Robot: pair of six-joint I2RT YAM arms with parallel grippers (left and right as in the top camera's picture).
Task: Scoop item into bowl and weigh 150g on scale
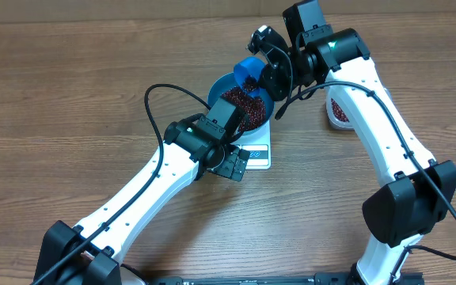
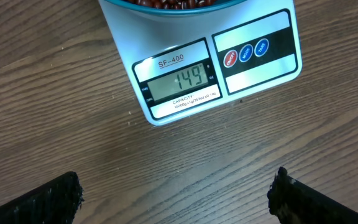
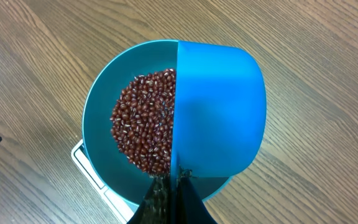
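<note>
Wood-grain table (image 1: 70, 87) fills all three views, and at its middle the white digital scale (image 1: 260, 154) carries the round blue bowl (image 1: 217, 87), which holds the red-brown beans (image 1: 244, 103). From overhead, the blue scoop (image 1: 250, 70) hangs over the bowl's rim at about 12 o'clock, and a clear tub (image 1: 339, 111) with more beans sits at the bowl's 3 o'clock, partly hidden by the right arm. Only the left wrist camera can read the display (image 2: 179, 81): it shows 149 under the mark SF-400, with three round buttons at its 3 o'clock. In that view the left gripper (image 2: 176, 193) hovers over bare wood at the scale's 6 o'clock, its black fingers (image 2: 42, 202) spread wide to the frame's lower corners and holding nothing. The right wrist camera looks straight down into the bowl: the scoop's smooth back covers the half toward 3 o'clock, while the beans lie heaped toward 9 o'clock. A corner of the scale peeks out at about 8 o'clock. At 6 o'clock the right gripper (image 3: 171, 199) has its jaws pressed together on the scoop's thin handle.
</note>
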